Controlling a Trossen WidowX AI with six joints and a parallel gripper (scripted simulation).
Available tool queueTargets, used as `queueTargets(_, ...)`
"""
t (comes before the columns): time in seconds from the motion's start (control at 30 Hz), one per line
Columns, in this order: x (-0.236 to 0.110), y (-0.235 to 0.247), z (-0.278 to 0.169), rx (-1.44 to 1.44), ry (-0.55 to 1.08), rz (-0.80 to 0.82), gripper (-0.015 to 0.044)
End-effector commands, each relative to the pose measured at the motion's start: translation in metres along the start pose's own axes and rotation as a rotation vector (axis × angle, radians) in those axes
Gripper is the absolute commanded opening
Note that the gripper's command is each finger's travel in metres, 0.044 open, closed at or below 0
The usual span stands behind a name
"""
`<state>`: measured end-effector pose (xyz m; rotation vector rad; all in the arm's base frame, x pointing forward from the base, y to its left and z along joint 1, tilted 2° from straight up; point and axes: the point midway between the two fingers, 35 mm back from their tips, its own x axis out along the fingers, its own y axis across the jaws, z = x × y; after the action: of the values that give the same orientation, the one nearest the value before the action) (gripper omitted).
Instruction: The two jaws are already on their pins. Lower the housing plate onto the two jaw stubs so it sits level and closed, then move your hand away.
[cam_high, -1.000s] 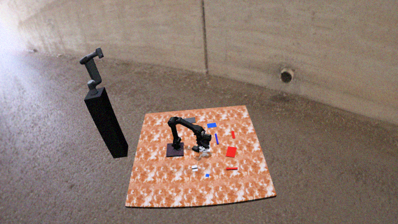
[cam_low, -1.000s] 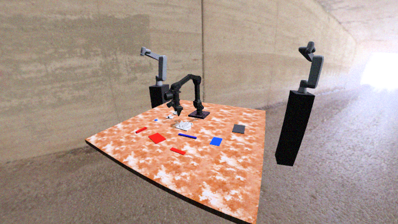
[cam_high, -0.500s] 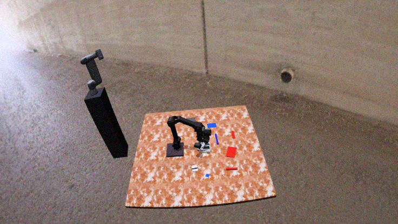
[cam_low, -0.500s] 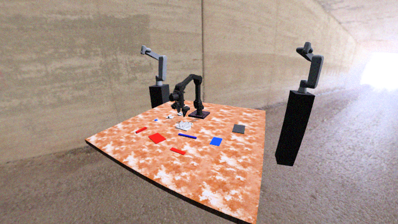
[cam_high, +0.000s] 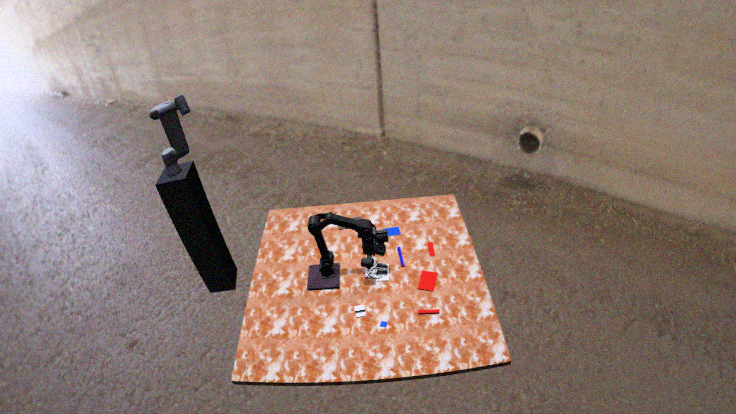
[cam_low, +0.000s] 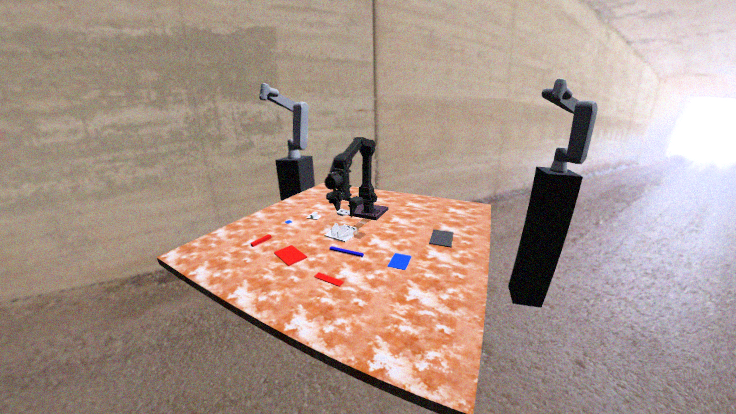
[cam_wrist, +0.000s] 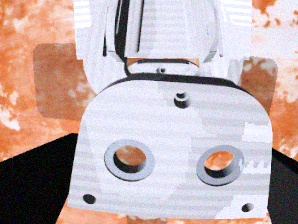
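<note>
The white housing plate (cam_wrist: 170, 120) (cam_low: 342, 212) has two large ringed holes, a small hole with a stub-like ring near its rounded edge and two small corner holes. My gripper (cam_wrist: 173, 152) (cam_low: 344, 207) is shut on it, one black finger at each side, and holds it above the table. The white jaw assembly (cam_wrist: 172, 30) (cam_low: 340, 232) lies on the table beyond the plate's rounded edge in the wrist view. The plate covers part of it there, so the jaw stubs cannot be made out. In the top view the arm hides the plate.
A small white part (cam_high: 359, 311) (cam_low: 313, 216), a small blue square (cam_high: 383, 324), a red plate (cam_high: 427, 281) (cam_low: 290, 255), two red bars (cam_high: 428, 311) (cam_high: 431, 249), a blue bar (cam_high: 400, 256) (cam_low: 346, 251), a blue plate (cam_low: 399, 261) and a dark grey plate (cam_low: 441, 238) lie around.
</note>
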<state>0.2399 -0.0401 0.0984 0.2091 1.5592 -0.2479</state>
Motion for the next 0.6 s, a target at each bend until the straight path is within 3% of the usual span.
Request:
queueTargets(0.0, 0.0009, 0.0103, -0.0054, -0.061, 0.002, 0.006, 0.0351)
queueTargets(0.57, 0.001, 0.0121, -0.0063, -0.069, 0.002, 0.006, 0.0351)
